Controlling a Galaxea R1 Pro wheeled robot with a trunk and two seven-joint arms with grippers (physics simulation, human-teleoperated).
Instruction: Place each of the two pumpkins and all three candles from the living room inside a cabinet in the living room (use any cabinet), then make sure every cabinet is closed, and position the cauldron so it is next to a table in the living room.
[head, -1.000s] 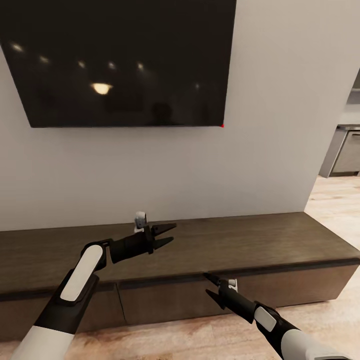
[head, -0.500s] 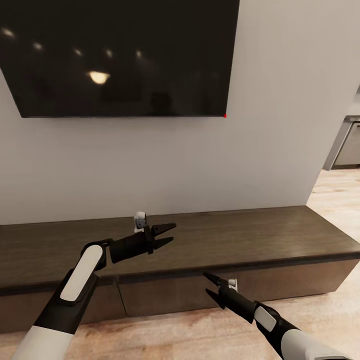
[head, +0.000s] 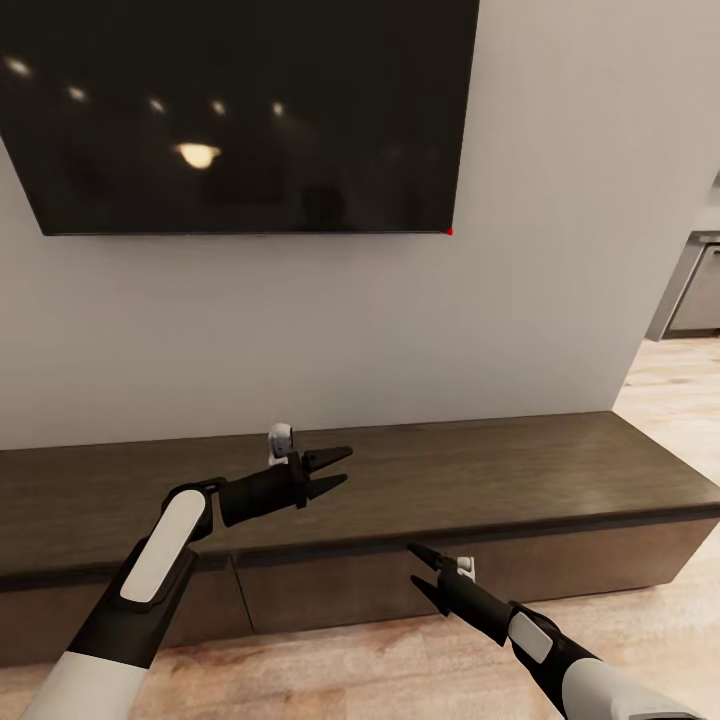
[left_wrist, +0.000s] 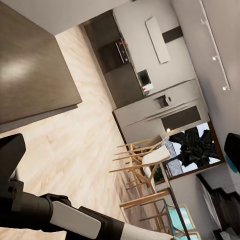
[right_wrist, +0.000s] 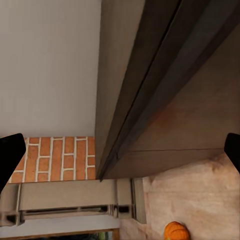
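So the right gripper (head: 418, 568), spread open and empty, sits just in front of the cabinet (head: 560, 470) drawer edge. It's nearer than the left gripper (head: 338, 468), open above the top.

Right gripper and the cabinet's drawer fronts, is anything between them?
No. In the head view the right gripper hangs open just before the cabinet front, empty-handed, with nothing between them.

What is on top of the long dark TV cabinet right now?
The cabinet top looks bare; the open, empty left gripper hangs above it. Its drawer fronts look shut, so the inside is hidden. The arm covers a small part of the top.
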